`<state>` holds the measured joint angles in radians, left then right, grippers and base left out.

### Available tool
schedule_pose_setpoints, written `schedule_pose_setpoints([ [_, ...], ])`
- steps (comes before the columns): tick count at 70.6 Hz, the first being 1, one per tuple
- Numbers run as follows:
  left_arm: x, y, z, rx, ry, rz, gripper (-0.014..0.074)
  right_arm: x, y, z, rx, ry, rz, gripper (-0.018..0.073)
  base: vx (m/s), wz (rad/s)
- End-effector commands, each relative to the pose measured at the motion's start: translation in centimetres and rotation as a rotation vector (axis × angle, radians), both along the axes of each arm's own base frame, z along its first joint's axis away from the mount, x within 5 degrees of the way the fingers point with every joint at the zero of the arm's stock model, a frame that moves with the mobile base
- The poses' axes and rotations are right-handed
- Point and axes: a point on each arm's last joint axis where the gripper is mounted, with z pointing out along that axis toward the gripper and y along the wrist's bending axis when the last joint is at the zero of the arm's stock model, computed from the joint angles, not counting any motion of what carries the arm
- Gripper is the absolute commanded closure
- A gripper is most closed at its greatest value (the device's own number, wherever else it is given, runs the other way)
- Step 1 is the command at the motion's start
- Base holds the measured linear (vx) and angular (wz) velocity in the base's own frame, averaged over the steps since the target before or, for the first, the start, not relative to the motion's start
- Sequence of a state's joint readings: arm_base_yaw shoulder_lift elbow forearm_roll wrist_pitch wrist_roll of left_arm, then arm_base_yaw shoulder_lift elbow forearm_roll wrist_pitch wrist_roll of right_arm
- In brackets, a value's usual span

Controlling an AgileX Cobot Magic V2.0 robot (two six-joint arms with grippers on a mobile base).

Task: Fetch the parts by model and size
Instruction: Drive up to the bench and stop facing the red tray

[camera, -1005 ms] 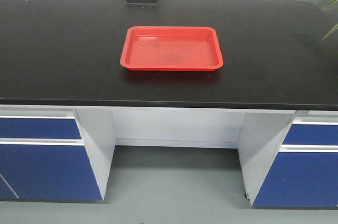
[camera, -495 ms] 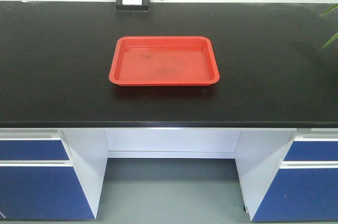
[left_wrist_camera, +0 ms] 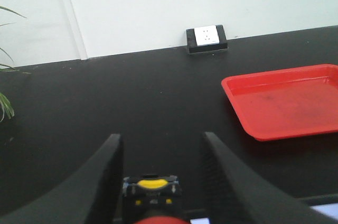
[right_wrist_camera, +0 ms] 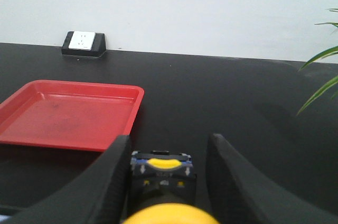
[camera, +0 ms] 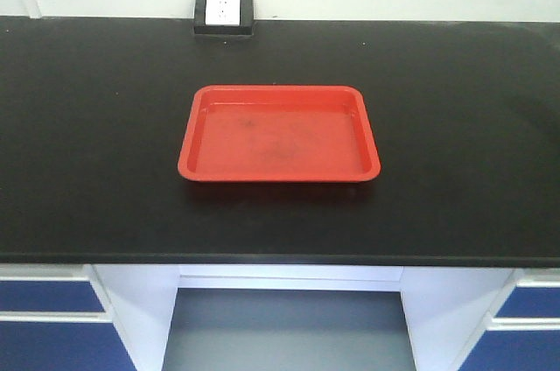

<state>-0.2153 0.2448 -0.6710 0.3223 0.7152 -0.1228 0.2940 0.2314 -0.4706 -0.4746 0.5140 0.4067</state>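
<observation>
Between the fingers of my left gripper sits the red-capped switch, dark body pointing forward and red cap nearest the camera; the gripper is shut on it. My right gripper is shut the same way on the yellow-capped switch. Both hang in front of the black counter. A red tray lies in the middle of the counter with nothing in it. The tray is ahead and to the right of the left gripper. For the right gripper, the tray is ahead and to the left. Neither gripper shows in the front view.
A wall socket box stands at the counter's back edge behind the tray. Plant leaves reach in at the far right and more leaves at the far left. Blue drawers and a knee gap lie under the counter's front edge.
The front view has closed in on the counter: the tray now looks larger and sits lower in the frame, less of the cabinets shows, and the leaf at the right edge is gone.
</observation>
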Motion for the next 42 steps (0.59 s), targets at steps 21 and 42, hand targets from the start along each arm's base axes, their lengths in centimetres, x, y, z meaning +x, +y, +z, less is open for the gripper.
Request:
schedule_pose_setpoints([
  [21, 0.11, -0.16, 1.33, 0.000, -0.086, -0.018, 0.0603, 0.02, 0.17, 1.45, -0.018, -0.089, 0.020, 0.0561, 0.24, 0.02],
  [42, 0.11, -0.16, 1.33, 0.000, -0.086, -0.018, 0.0603, 0.02, 0.17, 1.45, -0.018, -0.089, 0.020, 0.0561, 0.21, 0.00],
])
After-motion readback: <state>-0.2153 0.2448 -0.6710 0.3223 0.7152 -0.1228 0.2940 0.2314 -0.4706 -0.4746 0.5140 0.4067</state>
